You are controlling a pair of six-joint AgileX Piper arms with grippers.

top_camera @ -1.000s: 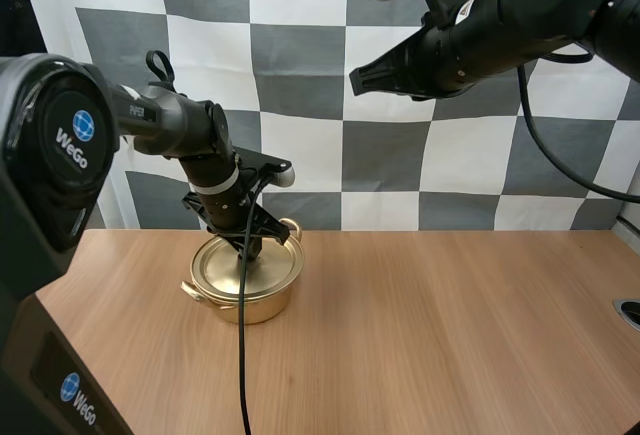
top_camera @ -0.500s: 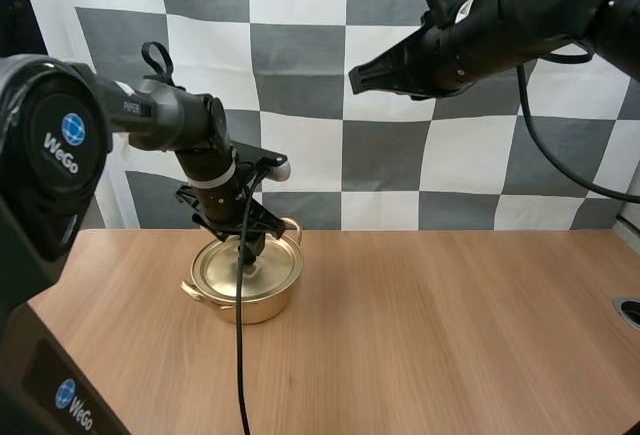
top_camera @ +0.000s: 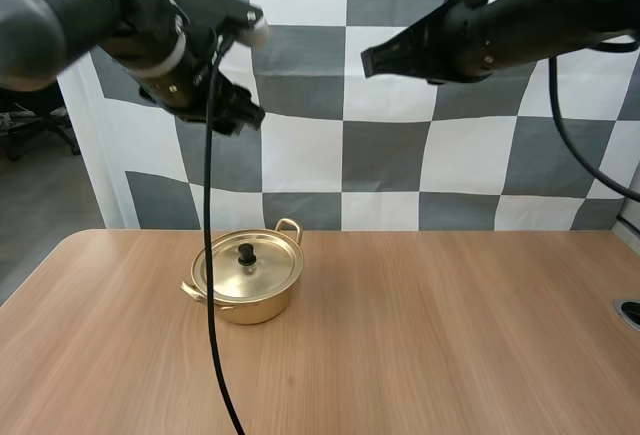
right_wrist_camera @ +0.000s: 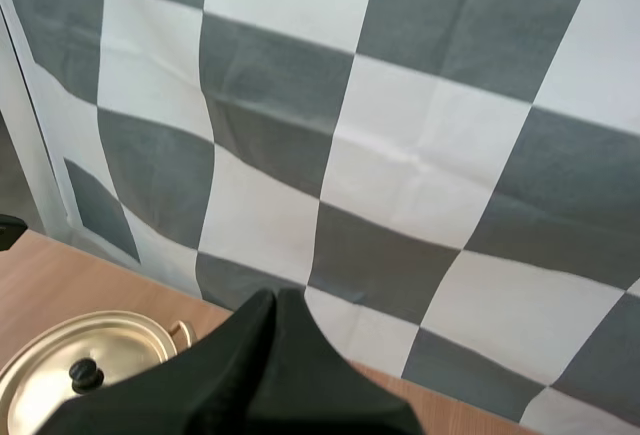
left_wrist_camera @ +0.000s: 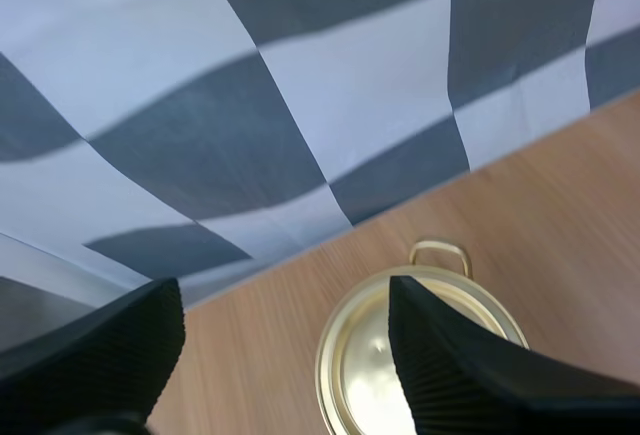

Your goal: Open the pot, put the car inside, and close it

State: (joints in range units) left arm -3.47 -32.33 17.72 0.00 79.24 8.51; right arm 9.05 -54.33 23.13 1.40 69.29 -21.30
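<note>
A gold pot (top_camera: 244, 285) stands on the wooden table (top_camera: 420, 335) with its lid (top_camera: 247, 262) on and the black knob (top_camera: 245, 253) up. My left gripper (top_camera: 238, 115) hangs high above the pot, well clear of it. In the left wrist view its fingers (left_wrist_camera: 440, 355) stand apart with nothing between them, the pot (left_wrist_camera: 420, 355) far below. My right gripper (top_camera: 370, 60) is held high over the table's middle, its fingers together in one dark wedge (right_wrist_camera: 272, 305). From the right wrist, the pot (right_wrist_camera: 70, 380) and its knob (right_wrist_camera: 85, 373) lie below and to the side.
A dark round object (top_camera: 630, 312) sits at the table's right edge. The table's left corner (top_camera: 70, 245) drops off to grey floor.
My left gripper has let go of the lid knob and risen high above the pot. The lid stays on the pot. The right arm has barely moved.
</note>
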